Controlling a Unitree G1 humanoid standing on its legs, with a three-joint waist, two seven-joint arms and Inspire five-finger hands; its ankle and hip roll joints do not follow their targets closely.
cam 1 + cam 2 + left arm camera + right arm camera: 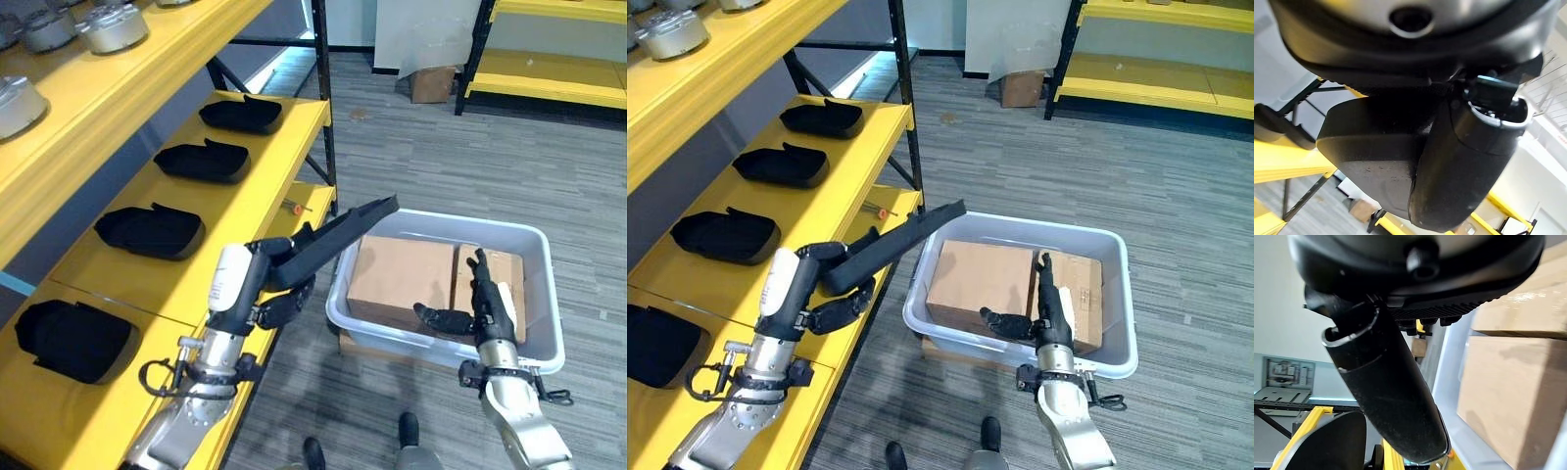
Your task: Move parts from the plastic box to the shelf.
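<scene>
My left hand (pixel 281 299) is shut on a long black moulded part (pixel 338 233), held above the front edge of the yellow shelf (pixel 245 211). The part's far end slants up toward the grey plastic box (pixel 541 294) on the floor. The same part (pixel 1376 161) shows close up in the left wrist view, under the thumb. Several similar black parts (pixel 149 231) lie in a row on the shelf. My right hand (pixel 487 305) hovers open, fingers straight, over the box near its front rim. Two cardboard cartons (pixel 400 274) lie inside the box, one (pixel 1508 396) also showing in the right wrist view.
Silver metal parts (pixel 113 27) sit on the upper yellow shelf. A black upright post (pixel 324 108) stands at the shelf's far corner. A small red-tipped tool (pixel 295 207) lies on the shelf. A second yellow rack (pixel 558 69) and a cardboard box (pixel 432 84) stand at the back.
</scene>
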